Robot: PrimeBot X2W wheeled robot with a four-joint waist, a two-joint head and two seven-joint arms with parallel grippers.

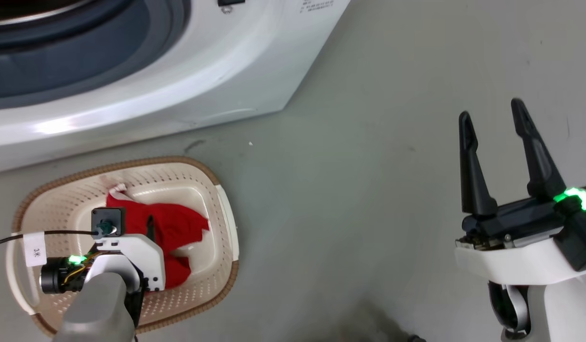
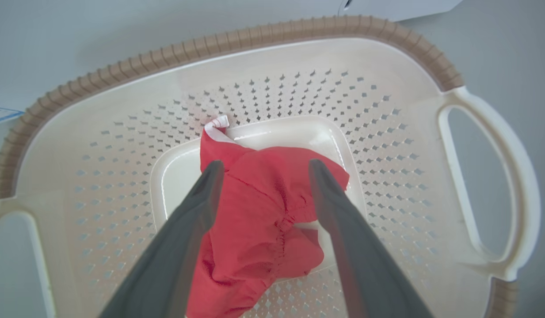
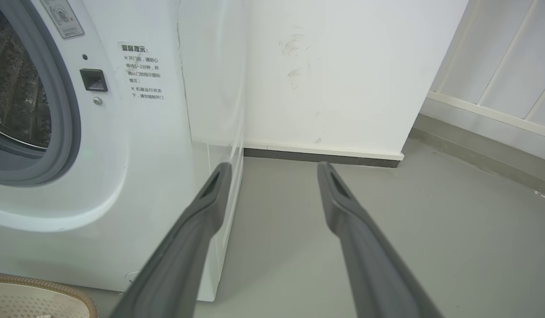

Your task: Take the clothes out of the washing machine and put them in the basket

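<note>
Fingers of my left gripper (image 2: 265, 164) stand spread, gripping nothing, the red clothes (image 2: 254, 229) lying between and beyond them on the basket (image 2: 122, 176) bottom; my right gripper (image 3: 274, 167) is spread too, above grey floor (image 3: 387, 229) beside the washing machine (image 3: 144, 145)

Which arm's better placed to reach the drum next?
Probably left: left fingers open over the clothes in the basket, directly below the washer opening; right fingers aim past its corner.

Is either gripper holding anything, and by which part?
Nothing is held. The left gripper is open over the red garment lying in the basket; the right gripper is open and empty.
</note>
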